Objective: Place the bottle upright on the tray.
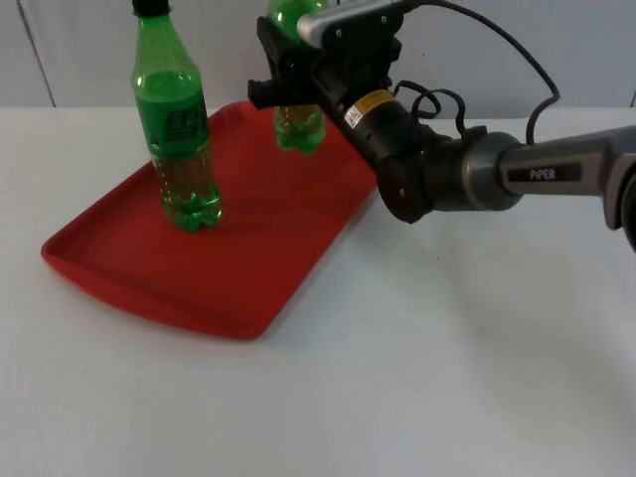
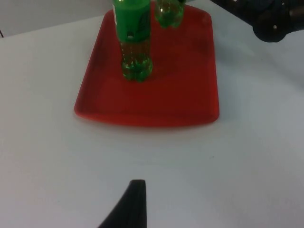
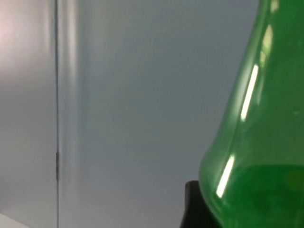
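A red tray [image 1: 248, 268] lies on the white table. One green bottle [image 1: 177, 129] with a black cap stands upright on the tray's left part, and it is also in the left wrist view [image 2: 134, 42]. A second green bottle [image 1: 298, 127] is held upright over the tray's back right part, its base [image 2: 168, 13] above the tray floor. My right gripper [image 1: 288, 84] is shut around its upper body. The right wrist view has the bottle's green shoulder [image 3: 256, 156] close up. My left gripper [image 2: 130, 204] waits over the bare table, back from the tray's short edge.
The grey partition wall [image 1: 79, 50] rises right behind the tray. The right arm [image 1: 467, 174] reaches across the table's back right. White table top [image 1: 447, 378] lies open in front of and to the right of the tray.
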